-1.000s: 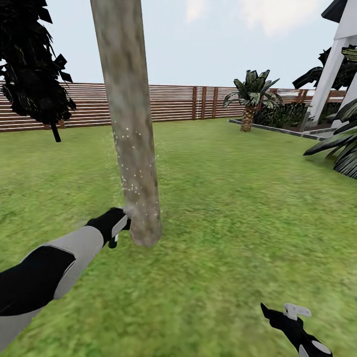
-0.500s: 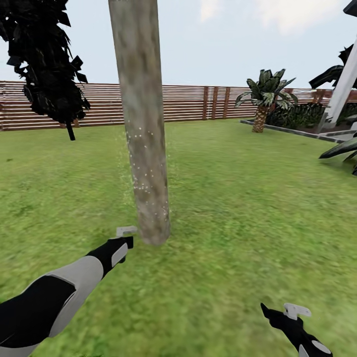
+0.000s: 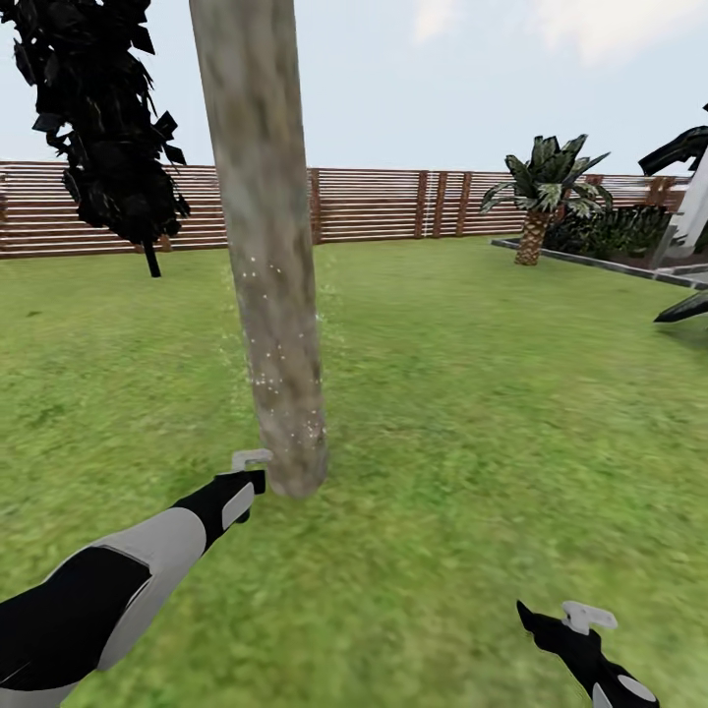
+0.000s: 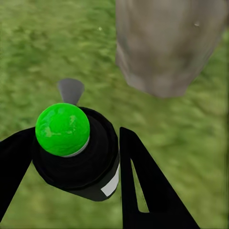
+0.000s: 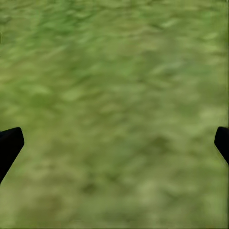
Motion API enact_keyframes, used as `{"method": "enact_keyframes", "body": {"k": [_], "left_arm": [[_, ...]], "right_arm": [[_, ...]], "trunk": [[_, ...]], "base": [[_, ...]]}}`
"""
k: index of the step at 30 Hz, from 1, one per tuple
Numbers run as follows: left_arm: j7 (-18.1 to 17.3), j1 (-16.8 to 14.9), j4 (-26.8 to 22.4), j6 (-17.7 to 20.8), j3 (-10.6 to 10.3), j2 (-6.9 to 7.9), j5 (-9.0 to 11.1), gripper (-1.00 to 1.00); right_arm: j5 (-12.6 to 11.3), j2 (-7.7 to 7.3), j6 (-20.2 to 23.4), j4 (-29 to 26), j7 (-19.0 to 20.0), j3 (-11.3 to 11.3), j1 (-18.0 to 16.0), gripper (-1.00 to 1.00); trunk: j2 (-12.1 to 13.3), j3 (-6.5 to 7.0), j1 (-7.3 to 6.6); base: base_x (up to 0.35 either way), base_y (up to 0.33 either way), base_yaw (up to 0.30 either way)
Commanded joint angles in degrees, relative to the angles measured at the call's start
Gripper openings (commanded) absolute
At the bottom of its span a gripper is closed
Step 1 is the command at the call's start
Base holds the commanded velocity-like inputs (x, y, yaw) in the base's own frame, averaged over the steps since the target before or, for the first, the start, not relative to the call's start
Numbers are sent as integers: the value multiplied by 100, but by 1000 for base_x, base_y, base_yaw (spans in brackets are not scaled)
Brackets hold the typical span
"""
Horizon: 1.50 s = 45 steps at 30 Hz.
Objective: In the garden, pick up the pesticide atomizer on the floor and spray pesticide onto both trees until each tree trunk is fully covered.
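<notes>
Left pincer (image 4: 71,157) beside trunk base.
It grips the pesticide atomizer (image 4: 76,152), black with green cap; tree trunk (image 3: 265,295) speckled white; right pincer (image 5: 114,143) wide over grass (image 3: 472,393).

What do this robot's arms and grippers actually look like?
The left arm has smooth black and light grey shell sections, with a grey panel near the wrist. The left gripper has flat, black, wedge-shaped fingers, one with a slot cut through it. The right gripper is black with a pale grey piece on top. No cables show.
</notes>
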Motion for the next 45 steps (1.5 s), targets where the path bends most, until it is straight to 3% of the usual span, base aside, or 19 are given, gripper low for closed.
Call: {"method": "enact_keyframes", "body": {"k": [1, 14, 21, 35, 39, 41, 44, 45], "left_arm": [[0, 0, 1, 3, -5, 0, -4, -100], [1, 1, 2, 9, -5, 0, -4, -100], [3, 2, 2, 18, -5, -69, -1, -100], [1, 10, 2, 13, -5, -90, 3, -100], [-17, 241, -58, 1, 2, -112, -16, -100], [12, 263, -534, 259, 18, -151, -22, -100], [25, 232, -1586, 1820, 23, -150, -32, -100], [34, 179, -2173, 2444, 28, -144, -39, -100]], "right_arm": [[0, 1, -2, 1, 0, 0, 1, 100], [0, -5, -4, 2, 0, 0, 0, 100], [0, -2, -2, 2, 0, 0, 0, 100], [0, -5, -4, 5, 0, 0, 0, 100], [0, -3, -4, 2, 0, 0, 0, 100], [0, -4, -4, 2, 0, 0, 1, 100], [0, -5, -4, 9, 0, 0, 0, 100], [0, -5, -4, 10, 0, 0, 0, 100]], "trunk": [[0, 0, 0], [0, 0, 0], [0, 0, 0], [0, 0, 0], [0, 0, 0], [0, 0, 0], [0, 0, 0], [0, 0, 0]], "base": [[176, -267, 234], [164, -269, 233], [10, -304, 31], [0, -292, 215], [0, -29, 12], [0, -2, 1], [0, 0, 0], [0, 0, 0]]}}
